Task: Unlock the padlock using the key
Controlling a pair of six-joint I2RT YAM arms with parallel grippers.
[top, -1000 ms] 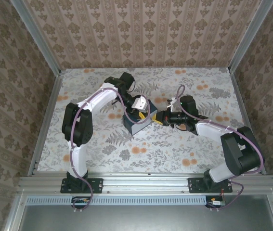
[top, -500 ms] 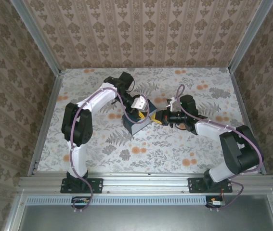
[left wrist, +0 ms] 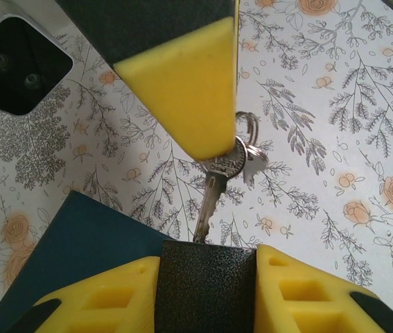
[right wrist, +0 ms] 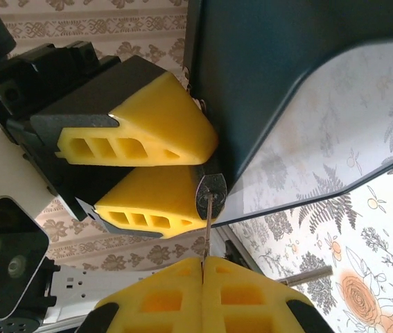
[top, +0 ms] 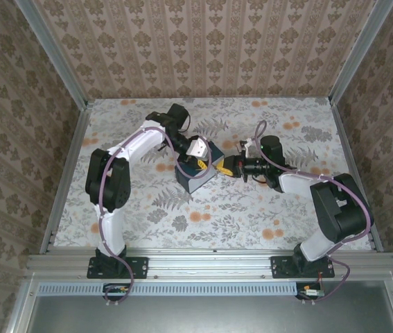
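I see the dark blue flat box (left wrist: pixel 78 250) right beside my left gripper (left wrist: pixel 208 258), whose 2 yellow fingers pinch the black rough metal padlock (left wrist: pixel 208 288). My right gripper (right wrist: pixel 203 263) is pressed together on the small silver key (left wrist: pixel 213 191), its tip touching the padlock.

The top camera looks down from behind the arms (top: pixel 135 147), taking in the whole table (top: pixel 251 208), bases (top: pixel 116 266) at 6 o'clock. At close range the left wrist view faces the table, the right wrist view the wall (right wrist: pixel 78 28); both share the key (left wrist: pixel 213 187).
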